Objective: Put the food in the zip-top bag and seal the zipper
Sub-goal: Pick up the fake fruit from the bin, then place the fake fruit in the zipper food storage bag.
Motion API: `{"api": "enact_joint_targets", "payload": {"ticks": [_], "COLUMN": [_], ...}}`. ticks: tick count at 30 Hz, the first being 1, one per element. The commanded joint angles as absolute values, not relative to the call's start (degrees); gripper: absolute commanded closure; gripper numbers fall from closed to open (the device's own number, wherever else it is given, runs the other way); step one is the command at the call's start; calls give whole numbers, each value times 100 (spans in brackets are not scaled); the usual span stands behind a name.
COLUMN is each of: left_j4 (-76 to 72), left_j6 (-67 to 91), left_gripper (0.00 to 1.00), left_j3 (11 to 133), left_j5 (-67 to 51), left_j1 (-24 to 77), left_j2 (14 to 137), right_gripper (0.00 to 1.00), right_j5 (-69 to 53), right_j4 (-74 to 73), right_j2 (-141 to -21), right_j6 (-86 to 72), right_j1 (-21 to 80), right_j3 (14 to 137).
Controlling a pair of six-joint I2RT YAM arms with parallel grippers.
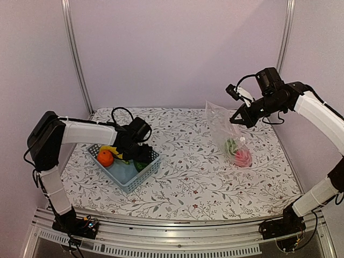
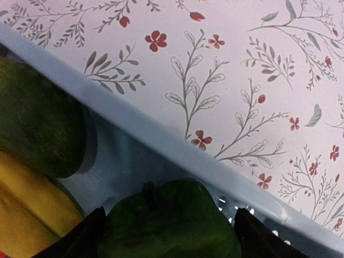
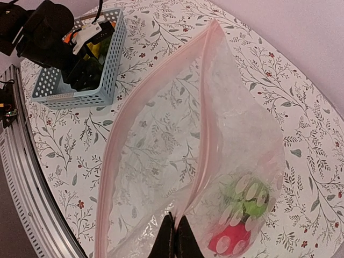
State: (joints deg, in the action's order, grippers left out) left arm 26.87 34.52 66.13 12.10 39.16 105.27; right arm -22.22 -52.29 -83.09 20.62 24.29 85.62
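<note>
The clear zip-top bag [image 1: 224, 131] hangs open from my right gripper [image 1: 239, 120], which is shut on its pinkish zipper [image 3: 115, 156] edge, as the right wrist view [image 3: 174, 236] shows. A pinkish-red ball [image 3: 234, 239] and a green piece [image 3: 250, 196] lie in the bag's bottom. My left gripper [image 1: 138, 156] is down inside the blue basket [image 1: 124, 185], its fingers [image 2: 80, 239] still closing on both sides of a dark green piece [image 2: 169, 220]. An orange [image 1: 105, 158], a yellow banana [image 2: 27, 204] and a larger green fruit [image 2: 37, 123] lie in the basket.
The basket stands at the left of the flowered tablecloth [image 1: 188, 172]; its rim [image 2: 161, 145] runs just beyond the left fingers. The bag's bottom rests on the cloth at the right. Metal frame posts [image 1: 75, 54] stand at the back corners.
</note>
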Motion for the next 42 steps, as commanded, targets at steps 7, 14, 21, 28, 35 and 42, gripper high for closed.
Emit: {"api": "enact_joint_targets", "payload": {"ticks": [7,14,21,28,35,42], "left_j4": [3284,2732,-575,-1934,-2115,-2126], "left_j6": [3012,2388,1262,278,-190,-759], "left_gripper": [43,46,52,51,51,49], "left_j3": [6930,6982,6080,6678,7565,7998], "left_j5": [1394,1644,1142,857,816,1294], "left_j1": [3873,4353,5311,6272,6576,6585], "left_j2": [9732,8331,7378,8210,9234,10068], "right_gripper": [100,100,100,100,100,100], "right_j5": [-2333,-2399,-2641,-2764,-3348,-3625], "right_j4": [-5242,-5271,-5455,-5801,-6250,-6457], "right_j2": [-8191,-8205,-8213,-8146,-7967,-7854], "right_j6": [2118,2172,2254,2443,2645,2746], "right_j1": [2409,2408,2470,2727,2937,2984], "right_j3": [8512,8522,8672,8797,8875,8924]}}
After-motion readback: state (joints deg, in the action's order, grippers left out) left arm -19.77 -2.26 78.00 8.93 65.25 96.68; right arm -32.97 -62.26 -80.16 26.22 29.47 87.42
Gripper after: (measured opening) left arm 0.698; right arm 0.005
